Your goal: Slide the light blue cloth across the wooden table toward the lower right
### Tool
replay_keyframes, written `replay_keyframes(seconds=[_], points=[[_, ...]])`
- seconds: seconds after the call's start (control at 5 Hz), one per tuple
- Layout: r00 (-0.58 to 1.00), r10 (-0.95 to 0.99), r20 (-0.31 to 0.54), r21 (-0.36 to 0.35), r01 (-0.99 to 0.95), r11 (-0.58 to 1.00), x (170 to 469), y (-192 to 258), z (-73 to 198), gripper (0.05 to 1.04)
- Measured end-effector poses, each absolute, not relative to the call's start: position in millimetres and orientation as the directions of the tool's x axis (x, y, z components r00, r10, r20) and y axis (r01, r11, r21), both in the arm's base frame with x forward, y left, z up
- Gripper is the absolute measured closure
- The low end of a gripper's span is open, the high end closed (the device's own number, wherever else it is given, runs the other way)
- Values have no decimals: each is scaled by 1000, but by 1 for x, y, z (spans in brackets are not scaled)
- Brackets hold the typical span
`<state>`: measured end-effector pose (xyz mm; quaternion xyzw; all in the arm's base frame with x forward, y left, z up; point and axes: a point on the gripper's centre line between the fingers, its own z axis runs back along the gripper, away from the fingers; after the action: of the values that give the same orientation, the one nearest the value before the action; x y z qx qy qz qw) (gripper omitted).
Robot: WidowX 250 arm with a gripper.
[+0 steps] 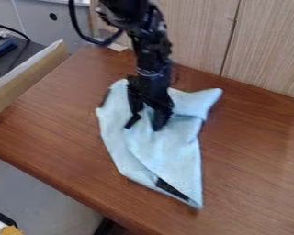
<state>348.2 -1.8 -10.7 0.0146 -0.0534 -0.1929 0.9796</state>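
Over the upper middle of the light blue cloth (165, 156), the black gripper (143, 128) pointed down with its two fingers spread apart, the fabric showing between them; whether the tips pressed into it could not be told. The cloth lay rumpled on the brown table (254, 156), folded over at its upper right and narrowing to a point towards the near side. A dark patch (172, 189) showed along its lower edge, too unclear to name. Beyond the cloth, a wood-grain panel (192, 32) stood along the table's far edge, with a small pale scrap (117, 47) near it. Well to the left of the cloth rose a tan board (26, 75), with a dark surface (26, 55) and a blue item (4, 47) past it.
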Motion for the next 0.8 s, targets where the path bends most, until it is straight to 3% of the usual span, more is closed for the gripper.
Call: replay_keyframes(seconds=[0.4,0.6,0.8], points=[[860,-504,83,49,501,864,326,-45,-6,85],[853,-519,47,72,516,854,323,-46,-6,85],[860,-505,78,89,498,862,326,-46,9,85]])
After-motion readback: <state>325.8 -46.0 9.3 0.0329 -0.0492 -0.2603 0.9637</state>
